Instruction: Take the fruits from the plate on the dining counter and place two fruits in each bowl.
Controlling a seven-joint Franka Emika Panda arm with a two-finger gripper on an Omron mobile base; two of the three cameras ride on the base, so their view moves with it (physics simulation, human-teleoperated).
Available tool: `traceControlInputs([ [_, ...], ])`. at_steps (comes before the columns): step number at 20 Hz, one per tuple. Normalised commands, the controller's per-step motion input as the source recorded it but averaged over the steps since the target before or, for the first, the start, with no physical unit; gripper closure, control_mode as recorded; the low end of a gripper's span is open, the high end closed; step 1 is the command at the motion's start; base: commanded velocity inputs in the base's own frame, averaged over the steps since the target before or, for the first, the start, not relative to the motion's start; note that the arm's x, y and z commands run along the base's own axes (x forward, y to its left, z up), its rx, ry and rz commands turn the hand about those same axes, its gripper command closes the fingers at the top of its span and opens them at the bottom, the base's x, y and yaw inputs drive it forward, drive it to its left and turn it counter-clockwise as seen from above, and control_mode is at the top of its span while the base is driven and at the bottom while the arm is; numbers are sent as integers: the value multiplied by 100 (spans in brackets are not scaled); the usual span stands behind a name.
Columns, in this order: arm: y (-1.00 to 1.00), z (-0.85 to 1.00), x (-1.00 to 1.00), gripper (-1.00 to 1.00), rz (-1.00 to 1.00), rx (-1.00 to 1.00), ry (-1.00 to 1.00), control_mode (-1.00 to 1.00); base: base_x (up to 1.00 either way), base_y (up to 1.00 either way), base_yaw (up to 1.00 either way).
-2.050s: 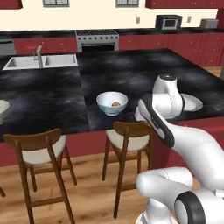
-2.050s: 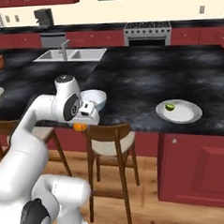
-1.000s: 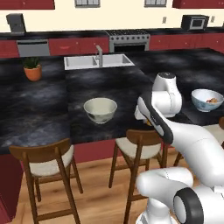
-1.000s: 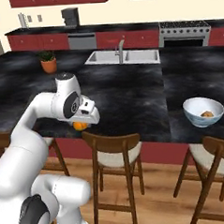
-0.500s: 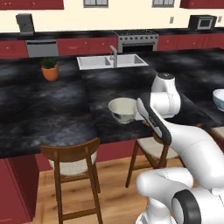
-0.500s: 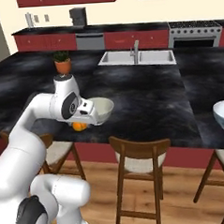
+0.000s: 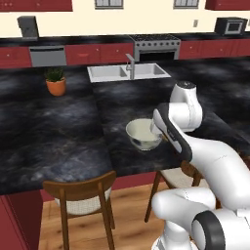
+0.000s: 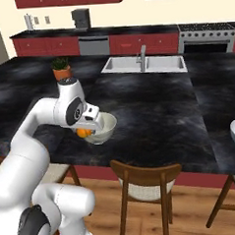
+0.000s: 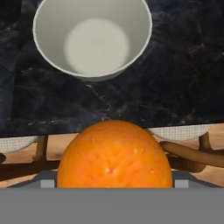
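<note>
Above the black marbled surface [image 8: 153,112], we noted the pincer [image 8: 84,131] clamped across a round bright orange fruit [image 9: 114,155]; firm, likely slippery, best held at its widest girth.

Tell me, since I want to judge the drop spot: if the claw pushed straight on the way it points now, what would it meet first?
Probably the dining counter, just short of the empty bowl. The claw holds the orange and looks down over the counter's near edge, with the bowl farther along; depth is unclear.
</note>
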Motion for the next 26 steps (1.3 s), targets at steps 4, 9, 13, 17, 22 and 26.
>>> traceControlInputs([
  [4,0,0,0,100,0,0,0,100,64,-6,0],
  [9,0,0,59,100,0,3,0,-100,28,-1,0],
  [13,26,-8,100,100,0,1,0,-100,0,0,0],
  [17,27,-33,100,100,0,0,0,-100,0,0,0],
  [22,3,-78,100,100,-1,0,0,-100,0,0,0],
  [26,0,-42,44,100,0,0,2,-100,0,0,0],
])
